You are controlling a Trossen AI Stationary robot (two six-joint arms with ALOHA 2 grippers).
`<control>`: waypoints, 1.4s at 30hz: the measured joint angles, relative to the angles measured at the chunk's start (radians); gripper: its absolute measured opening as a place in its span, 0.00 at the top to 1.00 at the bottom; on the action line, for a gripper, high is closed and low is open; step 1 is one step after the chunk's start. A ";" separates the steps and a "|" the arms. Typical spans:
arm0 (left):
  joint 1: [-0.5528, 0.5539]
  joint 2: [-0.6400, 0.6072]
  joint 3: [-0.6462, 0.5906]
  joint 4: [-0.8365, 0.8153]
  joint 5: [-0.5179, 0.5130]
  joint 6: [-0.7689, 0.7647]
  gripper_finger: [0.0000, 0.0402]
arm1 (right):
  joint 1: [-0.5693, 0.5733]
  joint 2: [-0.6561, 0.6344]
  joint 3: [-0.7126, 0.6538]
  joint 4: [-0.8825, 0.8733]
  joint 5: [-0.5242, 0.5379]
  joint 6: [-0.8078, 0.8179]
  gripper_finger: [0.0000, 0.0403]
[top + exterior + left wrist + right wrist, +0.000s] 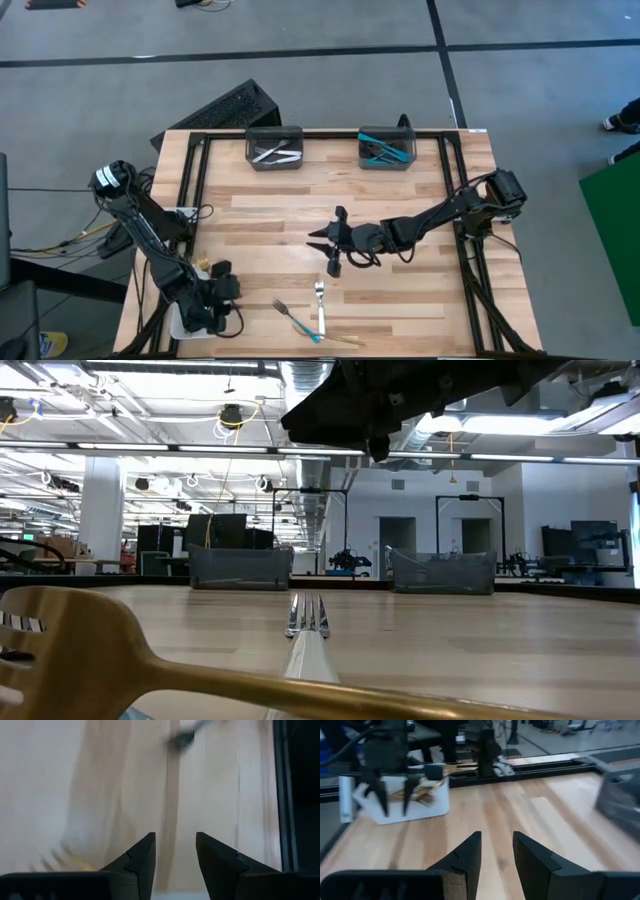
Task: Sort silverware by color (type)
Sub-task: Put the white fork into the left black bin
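Note:
Three pieces of silverware lie flat near the table's front edge: a silver fork (320, 298), a turquoise-handled fork (296, 318) and a gold one (341, 340), which looms large in the low view (100, 650). More gold pieces (422, 792) lie in a white tray (395, 812) at the front left. My left gripper (393, 795) hangs open just right of that tray, fingers pointing down, nothing between them (175, 855). My right gripper (322, 250) hovers open and empty over the table's middle (496, 852).
Two dark grey bins stand at the far edge: the left one (275, 148) holds silver pieces, the right one (387, 148) turquoise-handled ones. Black frame rails (195, 190) run along both sides. Bare wood (400, 300) lies between bins and loose forks.

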 joint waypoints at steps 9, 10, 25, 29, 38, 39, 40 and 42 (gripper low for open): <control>0.074 -0.001 0.024 0.062 -0.205 0.259 0.68 | 0.051 0.024 0.000 -0.166 -0.097 0.142 0.66; 0.087 -0.001 0.024 0.068 -0.221 0.286 0.68 | 0.062 0.024 0.000 -0.197 -0.098 0.155 0.66; 0.283 -0.002 0.024 0.149 -0.566 0.385 0.68 | 0.031 0.055 0.002 -0.272 -0.125 0.577 0.53; 0.327 -0.002 0.025 0.166 -0.419 0.452 0.68 | 0.025 0.069 0.001 -0.276 -0.211 0.556 0.53; 0.367 0.007 0.024 0.194 -0.389 0.486 0.68 | 0.059 0.232 0.001 -0.189 -0.267 0.577 0.53; 0.371 0.010 0.025 0.198 -0.386 0.496 0.68 | 0.061 0.250 0.001 -0.166 -0.267 0.577 0.53; 0.377 0.011 0.025 0.199 -0.375 0.508 0.68 | 0.065 0.262 0.002 -0.143 -0.270 0.576 0.53; 0.393 0.011 0.024 0.208 -0.360 0.528 0.68 | 0.065 0.273 0.002 -0.108 -0.302 0.557 0.53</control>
